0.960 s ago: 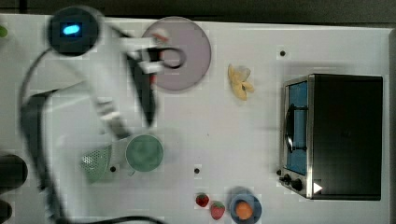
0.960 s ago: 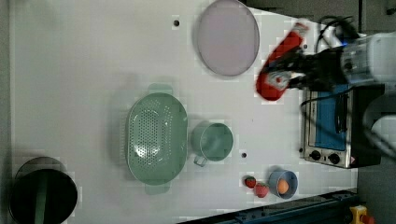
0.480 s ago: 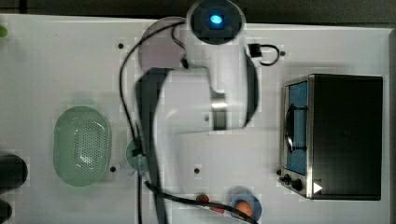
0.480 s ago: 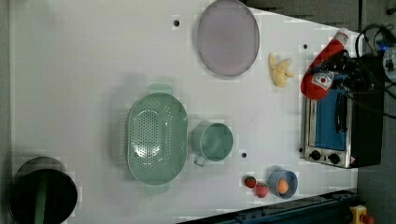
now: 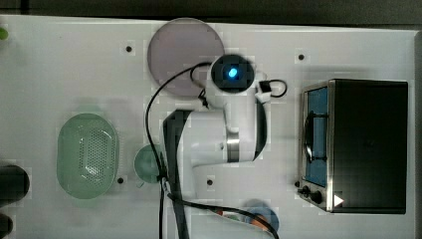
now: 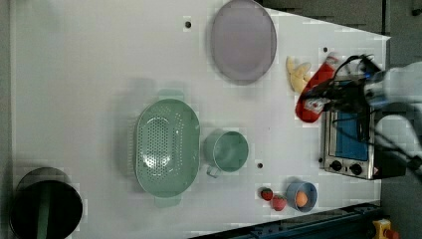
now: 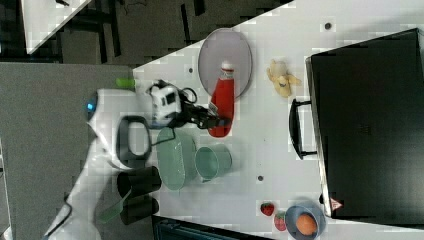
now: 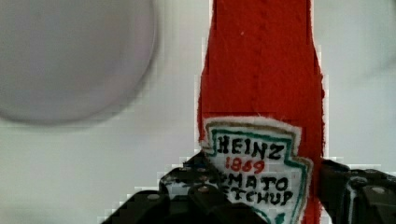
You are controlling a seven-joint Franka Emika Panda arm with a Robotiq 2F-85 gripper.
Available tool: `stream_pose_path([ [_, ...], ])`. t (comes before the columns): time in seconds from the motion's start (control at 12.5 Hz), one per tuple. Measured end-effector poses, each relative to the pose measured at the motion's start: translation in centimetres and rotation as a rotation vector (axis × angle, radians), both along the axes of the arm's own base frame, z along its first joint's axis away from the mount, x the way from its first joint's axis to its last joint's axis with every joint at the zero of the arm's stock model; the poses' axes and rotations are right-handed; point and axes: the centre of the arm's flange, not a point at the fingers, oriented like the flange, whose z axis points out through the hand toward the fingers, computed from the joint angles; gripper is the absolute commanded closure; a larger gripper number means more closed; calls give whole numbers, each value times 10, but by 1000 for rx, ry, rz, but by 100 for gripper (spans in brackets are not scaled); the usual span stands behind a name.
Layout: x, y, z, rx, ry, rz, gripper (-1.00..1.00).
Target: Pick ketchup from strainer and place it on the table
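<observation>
So the strainer is sitting empty on the table, nothing lying on its perforated bottom. The green cup just beside it is looking empty too. Down near the left view's bottom edge a little blue bowl is holding something orange, with two strawberries lying right next to it on the tabletop. The big grey plate is sitting bare.

The ketchup is out of the strainer and hanging in the air, with the gripper grasping it around the lower body. In the wrist view the black fingers are pressing in on both sides of the label. In the right view the white cap is pointing toward the plate and overlapping its middle.

In the left view the bottle is showing between a pale yellow toy and the toaster oven. A dark round bin is sitting at the corner beyond the strainer. In the top view the arm's white body is covering the middle of the table.
</observation>
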Motion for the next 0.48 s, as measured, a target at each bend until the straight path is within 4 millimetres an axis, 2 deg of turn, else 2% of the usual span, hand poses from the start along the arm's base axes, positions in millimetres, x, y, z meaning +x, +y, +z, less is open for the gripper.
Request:
stream_pose_path([
  [0.24,-33,18,-51,3,29,64,-24],
  [0.48,-47,23,-83,-12,72,123,-87],
])
